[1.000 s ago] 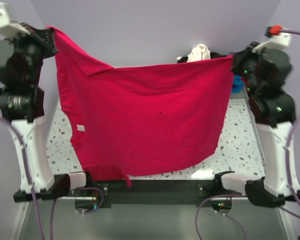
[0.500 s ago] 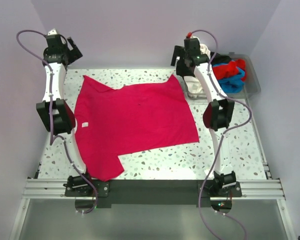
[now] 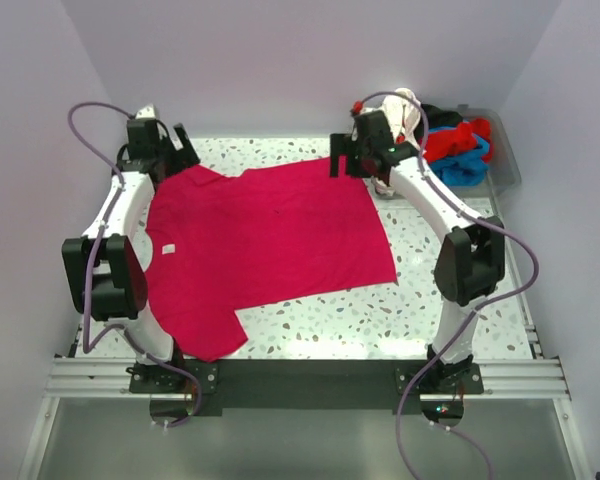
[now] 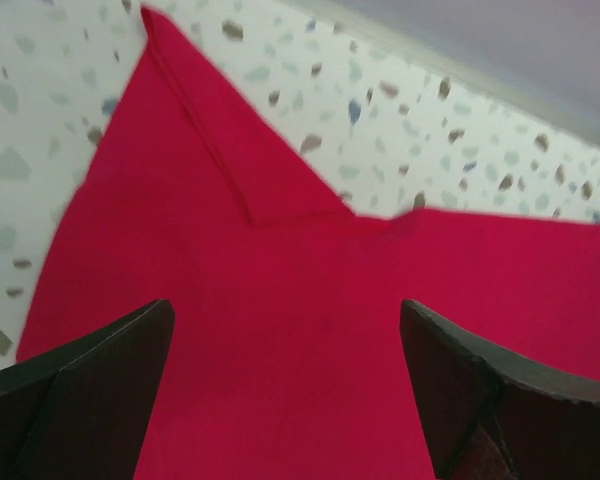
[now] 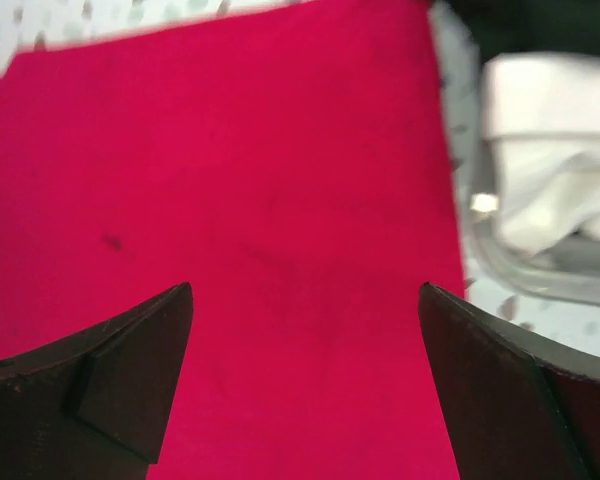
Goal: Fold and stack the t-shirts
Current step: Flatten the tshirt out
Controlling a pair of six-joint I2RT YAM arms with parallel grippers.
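Note:
A red t-shirt [image 3: 265, 240] lies spread flat on the speckled table [image 3: 460, 330], one sleeve reaching the near left. My left gripper [image 3: 170, 152] hovers open over its far left corner; in the left wrist view the red t-shirt [image 4: 310, 330] fills the gap between the dark fingers [image 4: 90, 390], which hold nothing. My right gripper [image 3: 348, 160] hangs open above the far right corner. The right wrist view shows the red t-shirt [image 5: 280, 250] below the spread fingers [image 5: 510, 390].
A clear bin [image 3: 500, 165] at the far right holds red and blue clothes [image 3: 458, 150]. White cloth [image 3: 405, 105] lies just behind the right gripper, seen as white cloth [image 5: 550, 150] in the right wrist view. The walls stand close on both sides.
A second ago both grippers held the red t-shirt up by its far corners. They have let go, it now lies flat on the table, and both arms have lowered over its far edge.

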